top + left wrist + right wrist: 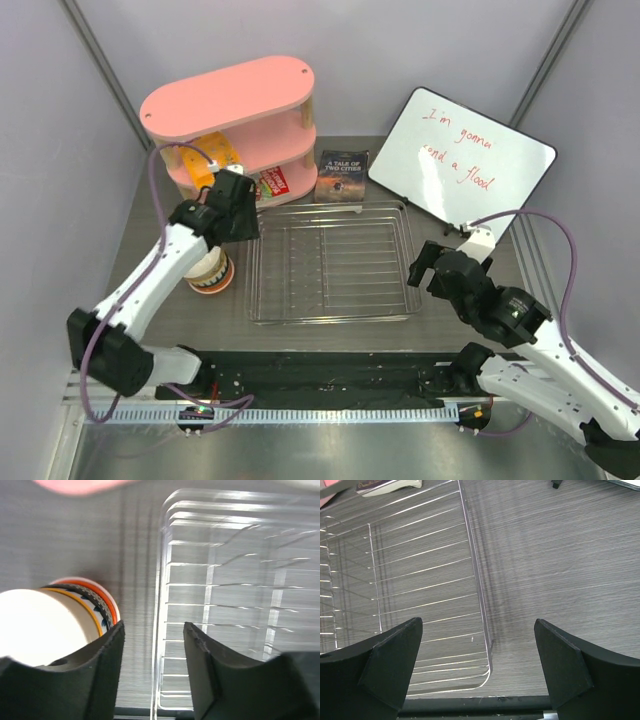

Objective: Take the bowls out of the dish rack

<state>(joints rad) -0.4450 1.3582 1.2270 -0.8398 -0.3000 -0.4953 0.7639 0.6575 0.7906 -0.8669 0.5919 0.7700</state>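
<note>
The bowls (211, 272) stand nested in one stack on the table, just left of the dish rack (330, 318). In the left wrist view the bowls (45, 625) show a pale outside with dark and orange rims below it. No bowl lies in the silver wire dish rack (165, 580). My left gripper (233, 222) hangs over the stack's right side. Its jaws (153, 627) are open, with nothing between them, over the strip between stack and rack. My right gripper (430, 265) is open and holds nothing, above the near right corner of the dish rack (475, 570).
A pink oval shelf unit (230, 100) stands at the back left, a book (342, 175) behind the rack, and a whiteboard (460, 160) at the back right. A black strip (330, 375) runs along the near table edge.
</note>
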